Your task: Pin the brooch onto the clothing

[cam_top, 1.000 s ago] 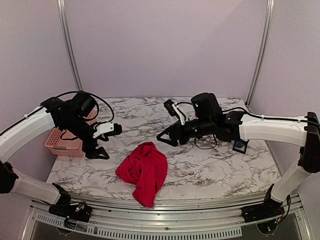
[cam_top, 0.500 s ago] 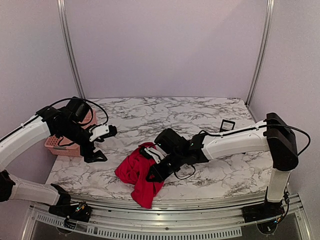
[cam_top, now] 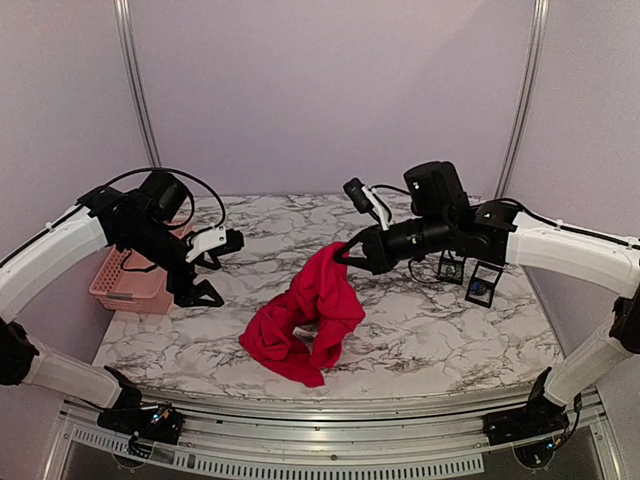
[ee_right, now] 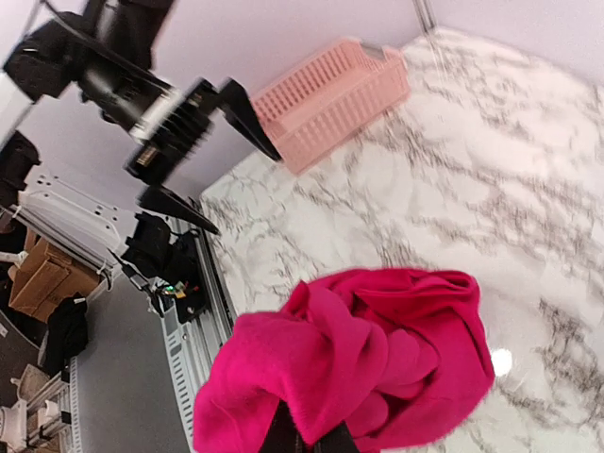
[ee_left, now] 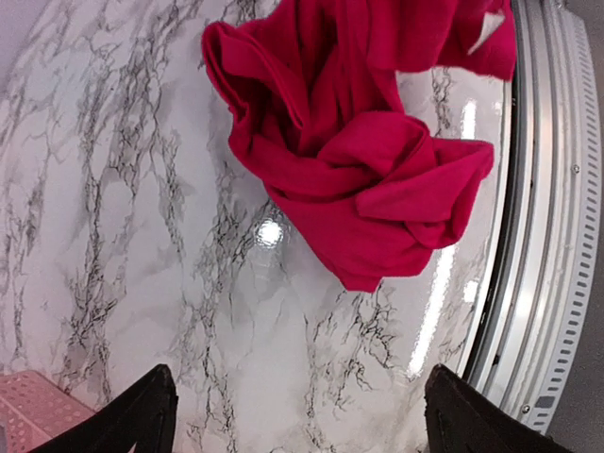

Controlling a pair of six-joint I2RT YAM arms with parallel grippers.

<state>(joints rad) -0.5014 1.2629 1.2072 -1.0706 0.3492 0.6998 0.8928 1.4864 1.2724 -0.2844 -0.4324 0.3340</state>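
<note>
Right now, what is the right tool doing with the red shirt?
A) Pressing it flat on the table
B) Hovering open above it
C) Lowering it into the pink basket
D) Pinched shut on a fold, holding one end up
D: the right tool is shut on a bunched fold of the red T-shirt, holding that end up while the rest lies on the marble table.

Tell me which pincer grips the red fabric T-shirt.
The right pincer, shut on a raised fold of the soft red T-shirt; the left pincer stands open, apart from it.
</note>
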